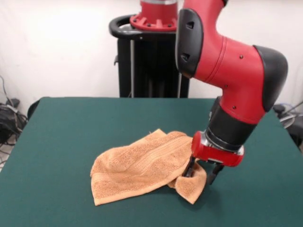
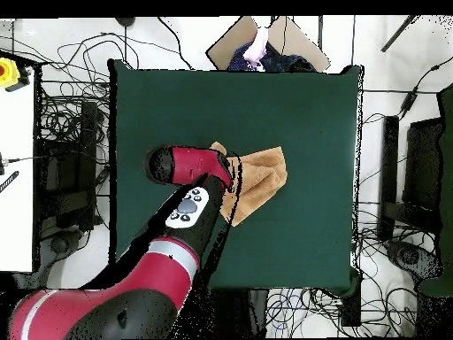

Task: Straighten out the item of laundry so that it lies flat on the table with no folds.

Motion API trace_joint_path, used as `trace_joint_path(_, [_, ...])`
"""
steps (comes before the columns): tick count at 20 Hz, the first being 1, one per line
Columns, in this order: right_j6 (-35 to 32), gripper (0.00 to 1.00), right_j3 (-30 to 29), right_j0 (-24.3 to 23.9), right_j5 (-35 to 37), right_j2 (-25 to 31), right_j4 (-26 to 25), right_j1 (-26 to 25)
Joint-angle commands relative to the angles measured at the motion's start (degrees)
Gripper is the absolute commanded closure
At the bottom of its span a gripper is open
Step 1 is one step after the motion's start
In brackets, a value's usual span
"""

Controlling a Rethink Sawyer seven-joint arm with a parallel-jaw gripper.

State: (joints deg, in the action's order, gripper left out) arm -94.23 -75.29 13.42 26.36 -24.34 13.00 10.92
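Observation:
The peach terry towel (image 1: pixel 142 165) lies crumpled near the middle of the green table (image 1: pixel 71 132), folded over itself, with a woven band showing on top. My gripper (image 1: pixel 200 174) is down at the towel's right end. Its two dark fingers (image 1: pixel 189 168) stand apart, one on each side of a small flap of the towel that rests on the table. In the overhead view the towel (image 2: pixel 264 175) pokes out to the right of my red wrist (image 2: pixel 190 165), which hides the gripper.
The black pedestal (image 1: pixel 147 61) stands at the table's far edge. Cables and boxes lie on the floor around the table (image 2: pixel 292 97). A cardboard box with cloth (image 2: pixel 265 44) sits beyond the table's top edge in the overhead view.

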Motion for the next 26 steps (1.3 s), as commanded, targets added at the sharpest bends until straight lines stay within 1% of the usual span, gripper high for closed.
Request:
trace_joint_path(1, [-9.86,0.00,-5.07,-2.37,3.25,4.92,0.67,4.31])
trace_joint_path(2, [-9.54,0.00,-6.57,-2.56,2.84,5.25,0.49,5.46])
trace_joint_path(4, [-9.20,0.00,-6.87,-2.88,2.97,5.71,0.49,5.79])
trace_joint_path(11, [-9.31,0.00,-4.86,-3.19,4.68,6.34,0.67,4.58])
trace_joint_path(12, [-9.23,0.00,-5.83,-3.02,4.90,6.24,0.52,5.75])
trace_joint_path(13, [-9.45,0.00,-5.17,-2.76,5.50,6.14,0.58,5.50])
trace_joint_path(16, [-8.90,0.00,-7.02,-2.71,6.72,5.67,0.13,8.36])
trace_joint_path(17, [-9.20,0.00,-6.61,-2.47,6.92,5.56,0.20,8.15])
trace_joint_path(18, [-8.43,0.00,-7.33,-3.15,7.29,5.42,-0.07,9.45])
trace_joint_path(21, [-7.92,0.00,-5.98,-4.00,7.92,5.31,-0.26,9.05])
trace_joint_path(24, [-7.07,0.00,-7.99,-4.99,6.76,5.38,-0.93,10.21])
trace_joint_path(25, [-7.15,0.00,-7.66,-5.01,6.90,5.31,-0.99,9.97])
trace_joint_path(26, [-7.13,0.00,-9.45,-4.91,5.99,5.38,-1.23,11.01])
